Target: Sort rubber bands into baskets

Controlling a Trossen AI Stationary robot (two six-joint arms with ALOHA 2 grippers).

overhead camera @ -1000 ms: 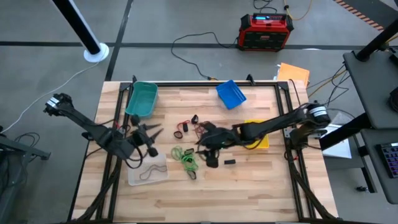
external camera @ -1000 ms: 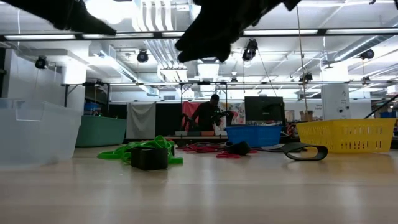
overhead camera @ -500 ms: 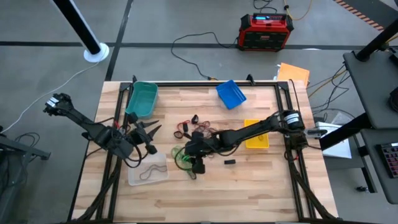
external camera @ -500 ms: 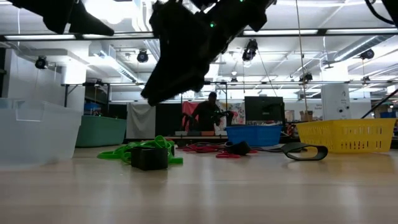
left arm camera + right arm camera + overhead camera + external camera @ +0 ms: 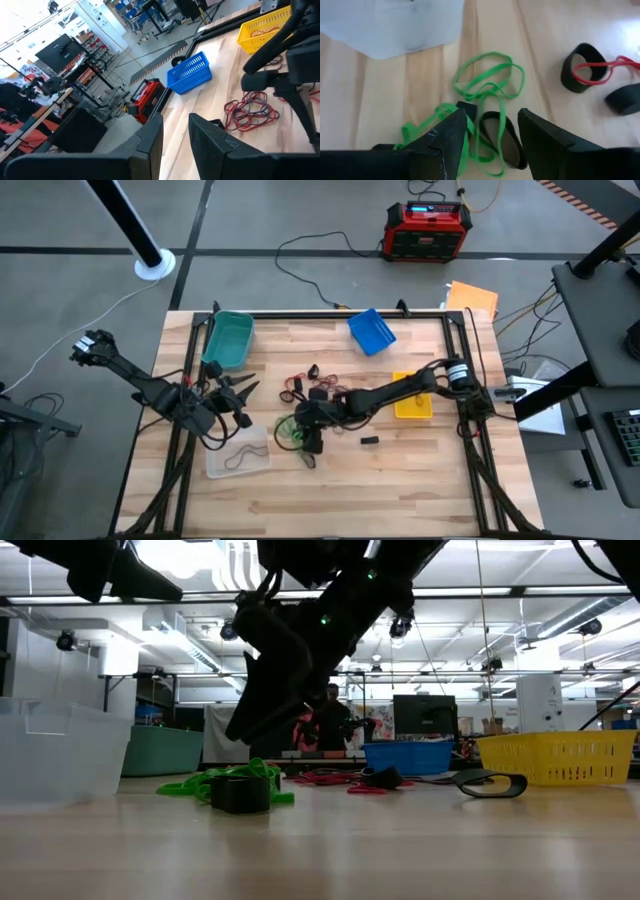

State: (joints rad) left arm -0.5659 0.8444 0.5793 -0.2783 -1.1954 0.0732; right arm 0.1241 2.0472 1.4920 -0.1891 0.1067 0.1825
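My right gripper [image 5: 304, 430] [image 5: 490, 145] hangs open just above the tangle of green rubber bands [image 5: 290, 430] [image 5: 487, 82] in the middle of the table. A black band [image 5: 498, 136] lies below the gap between its fingers. In the low view its fingertips [image 5: 245, 725] stand clear above the green bands [image 5: 228, 780]. Red and dark bands [image 5: 305, 385] [image 5: 250, 107] lie a little farther back. My left gripper [image 5: 243, 400] [image 5: 175, 145] waits open and holds nothing, above the table's left side near the clear basket [image 5: 238, 455].
The teal basket [image 5: 228, 338] stands at the far left, the blue basket [image 5: 371, 330] at the far middle and the yellow basket [image 5: 412, 400] at the right, under my right arm. A small black block [image 5: 370, 440] lies right of the green bands. A person stands beyond the table [image 5: 335, 725].
My right gripper has travelled toward the table's left edge and come down, from above the red and dark bands to just over the green tangle, staying open. The bands have not moved.
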